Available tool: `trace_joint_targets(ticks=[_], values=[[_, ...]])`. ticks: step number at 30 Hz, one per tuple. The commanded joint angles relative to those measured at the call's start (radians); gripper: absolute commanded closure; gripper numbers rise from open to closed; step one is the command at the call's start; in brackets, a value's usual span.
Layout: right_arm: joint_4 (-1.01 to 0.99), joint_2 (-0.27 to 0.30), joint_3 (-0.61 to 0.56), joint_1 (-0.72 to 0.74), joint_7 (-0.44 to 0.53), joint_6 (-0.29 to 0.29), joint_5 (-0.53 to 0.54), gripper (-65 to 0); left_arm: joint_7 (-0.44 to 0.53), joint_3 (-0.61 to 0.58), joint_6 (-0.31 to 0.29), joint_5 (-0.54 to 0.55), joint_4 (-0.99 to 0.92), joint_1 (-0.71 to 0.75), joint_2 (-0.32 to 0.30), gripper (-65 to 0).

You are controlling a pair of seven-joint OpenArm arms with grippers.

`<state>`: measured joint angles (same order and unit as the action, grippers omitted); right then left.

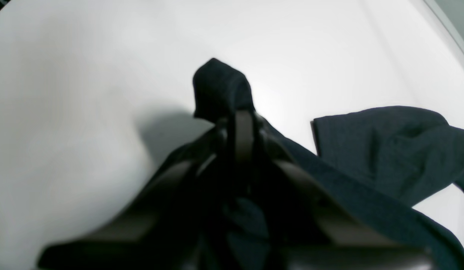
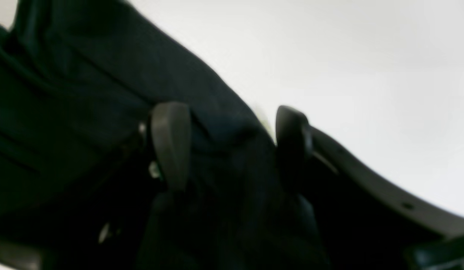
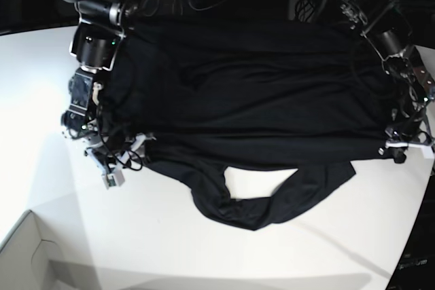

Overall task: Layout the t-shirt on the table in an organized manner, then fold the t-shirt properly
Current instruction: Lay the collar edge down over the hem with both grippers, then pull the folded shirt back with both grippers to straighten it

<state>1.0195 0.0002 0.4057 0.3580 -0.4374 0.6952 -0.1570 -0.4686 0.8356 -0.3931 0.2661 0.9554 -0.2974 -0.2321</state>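
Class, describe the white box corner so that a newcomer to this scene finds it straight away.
Start from the white table, with the black t-shirt spread across its far side. Follow the table's near edge to the bottom left of the base view: there sits the box corner. It is white like the table, but its raised walls and shaded hollow set it apart from the flat top.
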Motion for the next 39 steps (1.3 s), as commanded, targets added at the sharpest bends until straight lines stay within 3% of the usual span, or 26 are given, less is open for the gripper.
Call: trace_joint_targets(ticks=[1, 7, 10, 12, 13, 21, 24, 39], values=[[-0.003, 0.008, -0.001, 0.023, 0.041, 0.003, 0.01, -36.5, 0.021, 0.0, -0.008, 0.011, 0.017, -0.023, -0.017, 0.0], [-0.061, 0.03, -0.004, 0.016, 0.078, 0.003, 0.01, -34.4, 0.021, 0.0, -0.008, 0.011, 0.017, -0.023, -0.017, 0.0], [-0.058, 0.053, -0.052, -0.01, 0.074, 0.003, 0.01, -21.0, 0.021, 0.0, -0.008, 0.017, 0.017, -0.023, -0.017, 0.0], [-0.034, 0.068, -0.118, -0.03, 0.074, 0.003, 0.01, -4.4, 0.021, 0.0, -0.008, 0.017, 0.018, -0.023, -0.017, 0.0], [-0.011, 0.074, -0.139, -0.047, 0.074, 0.003, 0.01, 0.0, 0.021, 0.0, -0.008, 0.017, 0.018, -0.023, -0.017, 0.0], [0.296, 0.073, -0.173, -0.172, 0.074, 0.003, 0.012, 0.0, 0.018, 0.004, -0.01, 0.019, 0.072, -0.021, 0.01, 0.0], [0.393, 0.073, -0.17, -0.204, 0.073, 0.003, 0.014, 0.0, -0.023, 0.008, -0.01, 0.023, 0.11, -0.007, 0.012, 0.0], [0.798, 0.036, -0.097, -0.431, 0.073, 0.003, 0.015, 0.0, -0.114, 0.008, -0.008, 0.204, 0.308, 0.116, 0.007, 0.0]])
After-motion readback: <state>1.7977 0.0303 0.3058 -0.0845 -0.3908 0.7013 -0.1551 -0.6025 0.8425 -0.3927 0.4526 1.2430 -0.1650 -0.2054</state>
